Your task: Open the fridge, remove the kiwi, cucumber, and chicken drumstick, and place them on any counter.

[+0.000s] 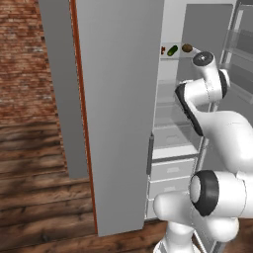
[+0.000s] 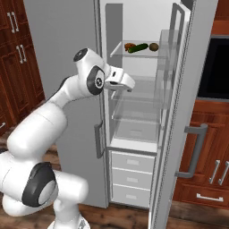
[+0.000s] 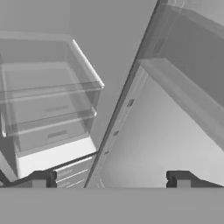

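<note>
Wood flooring and brick wall surround the fridge, only the right door swung wide. On its upper glass shelf lie one chicken drumstick, one cucumber with its long axis left-right, and one kiwi, above and beyond the end effector, whose fingers stand apart, empty.

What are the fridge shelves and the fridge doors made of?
The shelves look like clear glass or plastic: you can see the white inside of the fridge through them. The doors look like smooth, matte grey metal, though it could be painted.
</note>
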